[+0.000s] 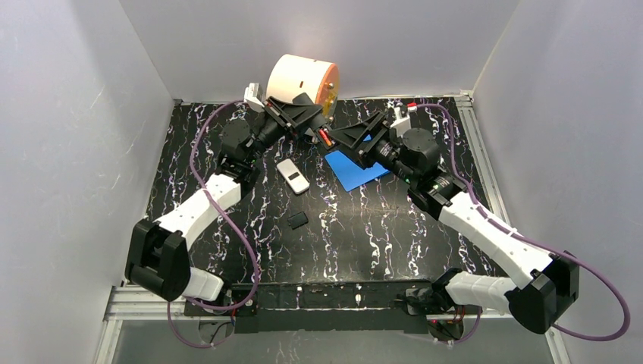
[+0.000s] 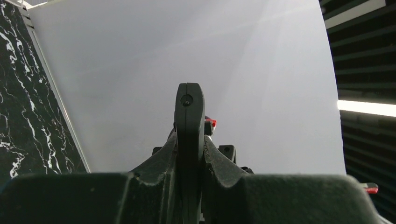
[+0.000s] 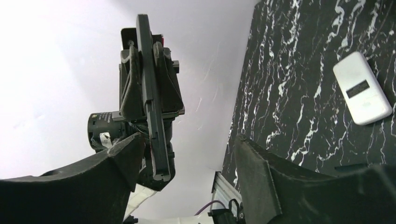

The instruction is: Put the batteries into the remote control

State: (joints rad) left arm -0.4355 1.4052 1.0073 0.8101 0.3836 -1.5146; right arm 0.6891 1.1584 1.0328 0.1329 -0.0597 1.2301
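My left gripper [image 1: 312, 127] is shut on a thin dark remote control [image 2: 189, 116], held up off the table and seen edge-on in both wrist views [image 3: 150, 93]. A small orange-red battery [image 1: 326, 138] shows at the remote's side, between the two grippers; it also peeks out beside the remote [image 2: 211, 122]. My right gripper [image 3: 187, 156] stands open close to the remote's end, which lies beside one fingertip [image 3: 122, 156] with nothing between the jaws. From above, the right gripper [image 1: 343, 141] faces the left one at the table's back.
A white remote [image 1: 292, 176] lies flat on the black marbled table [image 1: 379, 235], also in the right wrist view [image 3: 362, 88]. A small black cover [image 1: 298, 221] lies nearer me. A blue sheet [image 1: 356, 173] sits under the right gripper. A cream and orange roll [image 1: 303, 80] stands at the back wall.
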